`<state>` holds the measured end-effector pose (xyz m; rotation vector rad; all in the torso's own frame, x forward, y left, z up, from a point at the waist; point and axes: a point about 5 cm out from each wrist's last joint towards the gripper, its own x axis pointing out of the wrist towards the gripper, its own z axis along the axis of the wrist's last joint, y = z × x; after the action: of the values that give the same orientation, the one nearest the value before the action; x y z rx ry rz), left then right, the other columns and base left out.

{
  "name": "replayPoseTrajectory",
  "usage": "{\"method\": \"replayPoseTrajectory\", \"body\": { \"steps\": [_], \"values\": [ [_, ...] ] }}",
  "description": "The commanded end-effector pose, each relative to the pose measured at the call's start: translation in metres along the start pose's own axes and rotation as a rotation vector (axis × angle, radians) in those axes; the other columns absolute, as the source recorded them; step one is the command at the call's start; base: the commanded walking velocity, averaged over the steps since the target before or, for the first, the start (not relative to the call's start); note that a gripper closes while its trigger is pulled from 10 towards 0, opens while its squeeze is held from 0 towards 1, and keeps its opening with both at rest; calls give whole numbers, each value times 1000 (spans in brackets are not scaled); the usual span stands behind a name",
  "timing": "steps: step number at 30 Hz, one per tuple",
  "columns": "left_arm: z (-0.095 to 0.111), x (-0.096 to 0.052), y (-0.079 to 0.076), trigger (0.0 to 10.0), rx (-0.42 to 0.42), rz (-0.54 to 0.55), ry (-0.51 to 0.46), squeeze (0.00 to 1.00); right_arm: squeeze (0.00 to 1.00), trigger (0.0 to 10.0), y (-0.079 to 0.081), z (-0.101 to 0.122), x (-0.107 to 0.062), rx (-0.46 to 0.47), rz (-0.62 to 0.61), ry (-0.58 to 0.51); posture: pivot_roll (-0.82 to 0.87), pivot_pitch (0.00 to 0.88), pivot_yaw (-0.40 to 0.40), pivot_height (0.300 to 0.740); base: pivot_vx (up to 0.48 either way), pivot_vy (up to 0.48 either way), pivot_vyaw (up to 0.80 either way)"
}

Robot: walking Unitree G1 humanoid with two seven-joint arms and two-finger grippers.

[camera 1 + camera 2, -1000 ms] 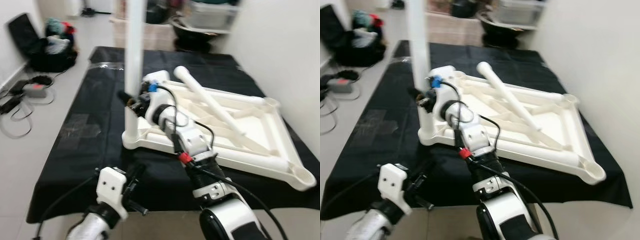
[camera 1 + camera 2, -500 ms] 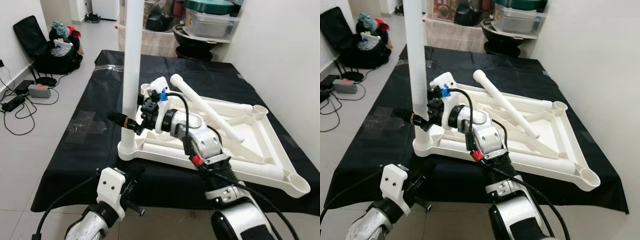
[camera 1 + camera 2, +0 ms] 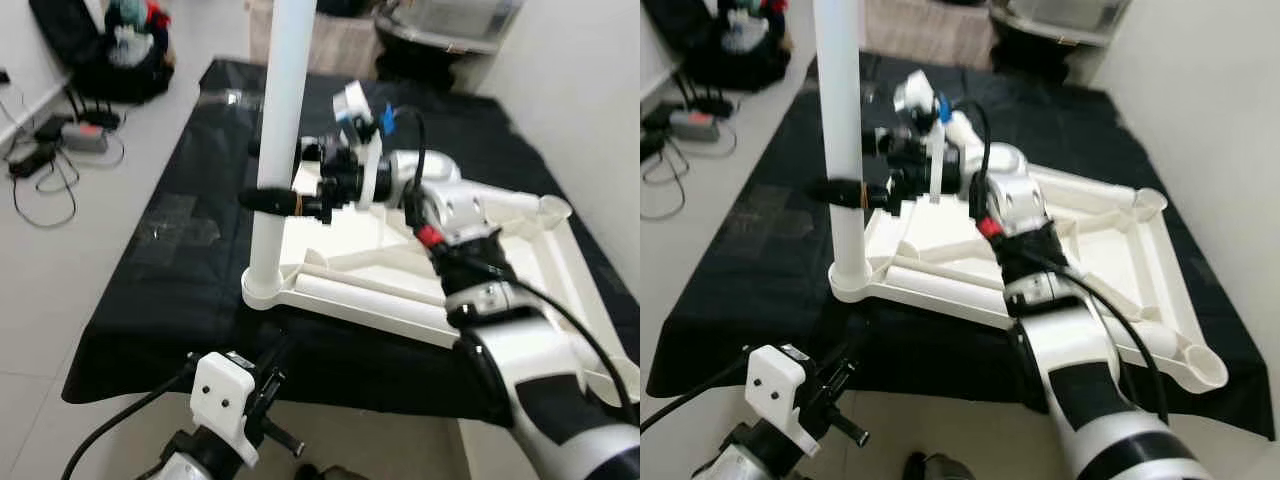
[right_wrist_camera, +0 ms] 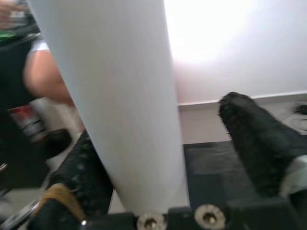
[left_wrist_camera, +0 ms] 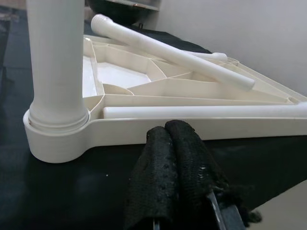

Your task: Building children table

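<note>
The upturned tabletop [image 3: 520,262] lies on a black cloth over a raised table. A leg [image 3: 282,150] stands upright in its near left corner socket, and a second leg [image 5: 172,52] lies loose across it behind. Bags [image 3: 120,50] and cables [image 3: 45,170] sit far left.
</note>
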<state>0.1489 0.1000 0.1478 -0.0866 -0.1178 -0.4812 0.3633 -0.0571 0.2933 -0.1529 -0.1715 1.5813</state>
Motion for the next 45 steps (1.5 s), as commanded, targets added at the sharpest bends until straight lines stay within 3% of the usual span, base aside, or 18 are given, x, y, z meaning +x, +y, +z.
{"method": "replayPoseTrajectory", "body": {
  "steps": [1, 8, 12, 13, 14, 16, 17, 18, 19, 22, 24, 27, 28, 29, 37, 38, 43, 45],
  "values": [
    [1, -2, -4, 10000, 3, -8, 12, 0, 0, 0, -1, 2, -7, -15, 13, 13, 103, 249, -180, 740, 0, 0, 0],
    [10, -9, -8, 10000, -5, -5, 15, 0, 0, 0, -2, -3, -28, -11, -10, 50, 73, 270, -186, 740, 0, 0, 0],
    [9, -8, -9, 10000, -8, -4, 19, 0, 0, 0, 1, -23, -32, 56, -333, 34, 73, 259, -204, 740, 0, 0, 0],
    [6, -7, -7, 10000, -5, -2, 23, 0, 0, 0, 12, -45, -22, 143, -614, 13, 76, 228, -219, 740, 0, 0, 0],
    [6, -7, -7, 10000, -5, -2, 23, 0, 0, 0, 12, -45, -22, 143, -614, 13, 76, 228, -219, 740, 0, 0, 0],
    [0, -5, -1, 10000, 0, 3, 31, 0, 0, 0, 48, -91, -26, 351, -1165, 56, 36, 180, -213, 740, 0, 0, 0],
    [0, -5, -1, 10000, 0, 3, 31, 0, 0, 0, 48, -91, -26, 351, -1165, 56, 36, 180, -213, 740, 0, 0, 0],
    [-7, 0, 5, 10000, 5, 10, 36, 0, 0, 0, 76, -124, -17, 446, -1290, 159, 8, 119, -197, 740, 0, 0, 0],
    [-10, 3, 10, 10000, 7, 16, 39, 0, 0, 0, 93, -143, -7, 484, -1302, 221, 8, 119, -197, 740, 0, 0, 0],
    [-18, 12, 18, 10000, 9, 14, 46, 0, 0, 0, 85, -147, 11, 471, -1241, 223, 19, 51, -179, 740, 0, 0, 0],
    [-29, 28, 29, 10000, 20, 9, 52, 0, 0, 0, 48, -132, 38, 405, -1068, 164, 22, 3, -175, 740, 0, 0, 0],
    [-35, 39, 38, 10000, 40, 30, 52, 0, 0, 0, 29, -111, 51, 335, -966, 139, 20, 0, -174, 740, 0, 0, 0],
    [-36, 41, 41, 10000, 40, 43, 51, 0, 0, 3412, 29, -108, 54, 335, -934, 154, 23, 0, -176, 740, 0, 0, 0],
    [-36, 42, 43, 10000, 41, 50, 51, 0, 0, 9882, 29, -104, 54, 324, -920, 161, 24, 0, -177, 740, 0, 0, 0],
    [-38, 44, 44, 10000, 44, 43, 42, 0, 0, 10000, 36, -83, 41, 199, -833, 202, 23, 0, -173, 740, 0, 0, 0],
    [-38, 43, 44, 10000, 42, 38, 39, 0, 1000, 10000, 29, -79, 31, 163, -773, 186, 22, 0, -172, 740, 0, 0, 0],
    [-39, 42, 43, 10000, 38, 29, 38, 0, 1000, 10000, 10, -69, 6, 87, -707, 136, 23, 0, -171, 740, 0, 0, 0],
    [-41, 41, 42, 10000, 45, 28, 44, 0, 1000, 10000, -4, -57, -25, 50, -752, 76, 37, 1, -174, 740, 0, 0, 0]
  ]
}}
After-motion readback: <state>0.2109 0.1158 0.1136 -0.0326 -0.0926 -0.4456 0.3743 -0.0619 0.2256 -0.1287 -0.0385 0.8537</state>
